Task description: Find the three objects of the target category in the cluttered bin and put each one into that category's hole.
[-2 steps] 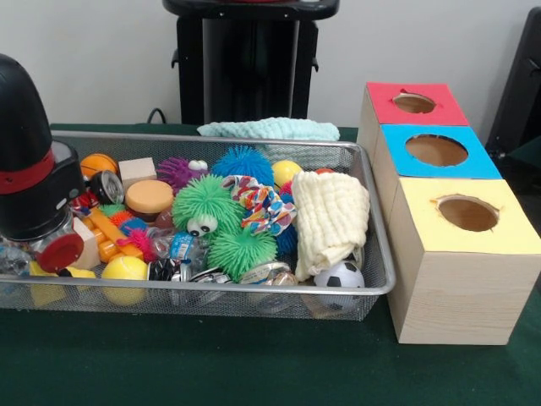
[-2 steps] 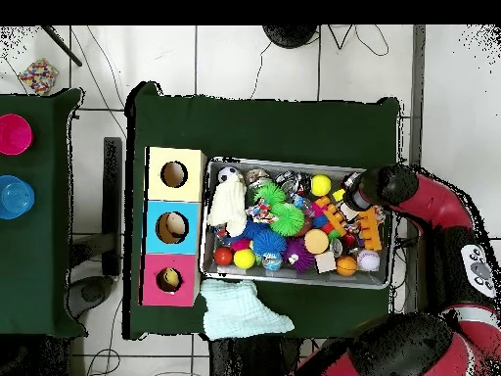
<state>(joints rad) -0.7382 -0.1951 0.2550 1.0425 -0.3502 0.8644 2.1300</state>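
Though over bin [image 1: 385, 279], tool [image 1: 51, 245] fingers hidden.

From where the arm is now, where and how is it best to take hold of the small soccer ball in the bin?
Probably grip the soccer ball across its widest middle, coming straight down from above. It is round and sits in a corner of the mesh bin, with the folded cream cloth leaning over one side, so a sideways approach looks blocked. The gripper is at the bin's opposite end.
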